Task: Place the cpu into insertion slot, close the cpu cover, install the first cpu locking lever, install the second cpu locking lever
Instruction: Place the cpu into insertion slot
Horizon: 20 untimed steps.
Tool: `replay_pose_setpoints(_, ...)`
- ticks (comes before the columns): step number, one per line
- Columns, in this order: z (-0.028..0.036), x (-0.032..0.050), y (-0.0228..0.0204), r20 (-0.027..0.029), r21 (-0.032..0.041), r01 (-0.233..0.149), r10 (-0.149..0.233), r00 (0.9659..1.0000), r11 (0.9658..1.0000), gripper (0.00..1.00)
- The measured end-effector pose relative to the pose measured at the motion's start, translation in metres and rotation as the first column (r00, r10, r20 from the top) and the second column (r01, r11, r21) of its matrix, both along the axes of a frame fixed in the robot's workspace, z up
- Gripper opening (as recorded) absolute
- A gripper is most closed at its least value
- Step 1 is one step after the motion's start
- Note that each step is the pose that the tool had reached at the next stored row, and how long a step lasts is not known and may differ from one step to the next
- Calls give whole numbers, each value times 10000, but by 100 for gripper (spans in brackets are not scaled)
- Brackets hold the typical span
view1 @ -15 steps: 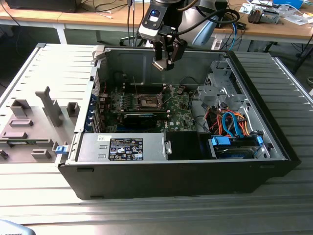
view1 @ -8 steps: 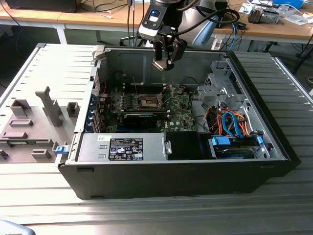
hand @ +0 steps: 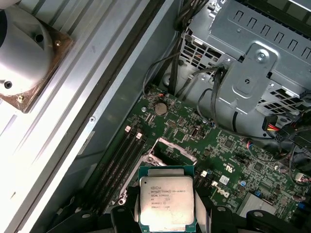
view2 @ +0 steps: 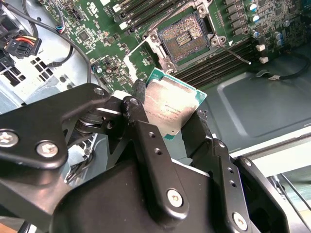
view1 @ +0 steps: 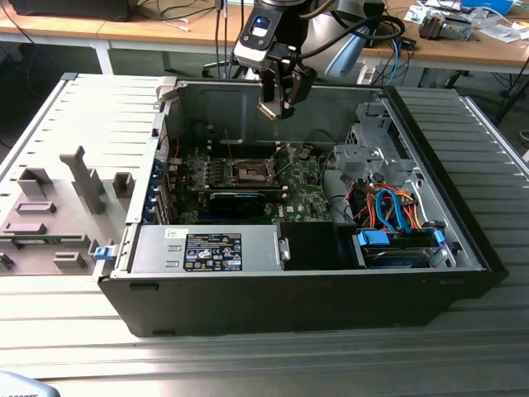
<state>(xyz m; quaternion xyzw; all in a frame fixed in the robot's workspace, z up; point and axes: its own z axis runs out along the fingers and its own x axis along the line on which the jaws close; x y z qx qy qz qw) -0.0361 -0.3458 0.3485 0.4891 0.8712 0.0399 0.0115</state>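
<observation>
Inside an open black computer case (view1: 289, 310) lying on a ribbed grey metal table (view1: 248, 364), a green motherboard (view1: 302, 194) faces up. In the exterior view the claw (view1: 277, 107) hangs above the board, at about one o'clock from the insertion slot (view1: 250, 171) and well apart from it. In both wrist views its black fingers (view2: 146, 131) pinch the cpu (view2: 171, 108) by two opposite edges. The chip's pale metal face carries several lines of small dark print. The slot's dark pin field lies uncovered inside its silver rim. At six o'clock from the board, a silver power supply (view1: 264, 240) bears a black-and-white label (view1: 213, 252), too small to read. Beyond the case, at twelve o'clock, a wooden table (view1: 124, 29) holds cables.
</observation>
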Motion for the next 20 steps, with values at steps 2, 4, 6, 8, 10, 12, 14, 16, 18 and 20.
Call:
replay_pose_setpoints(2, 0, 0, 0, 0, 0, 20, -20, 10000, 10000, 54)
replay_pose_setpoints(4, 0, 0, 0, 0, -1, 28, -28, 10000, 10000, 54)
replay_pose_setpoints(6, 0, 0, 0, 0, -1, 33, -33, 10000, 10000, 54)
replay_pose_setpoints(8, 0, 0, 0, 0, 0, 40, -40, 10000, 10000, 54)
replay_pose_setpoints(10, 0, 0, 0, 0, -1, 49, -49, 10000, 10000, 54)
replay_pose_setpoints(12, 0, 0, 0, 0, 0, 54, -54, 10000, 10000, 54)
replay_pose_setpoints(14, 0, 0, 0, 0, 0, 63, -63, 10000, 10000, 54)
replay_pose_setpoints(16, -1, 0, 0, 1, 0, 75, -75, 10000, 10000, 54)
replay_pose_setpoints(18, -1, 0, 0, 0, -1, 89, -89, 10000, 10000, 54)
replay_pose_setpoints(20, -1, 0, 0, 0, -1, 100, -100, 10000, 10000, 54)
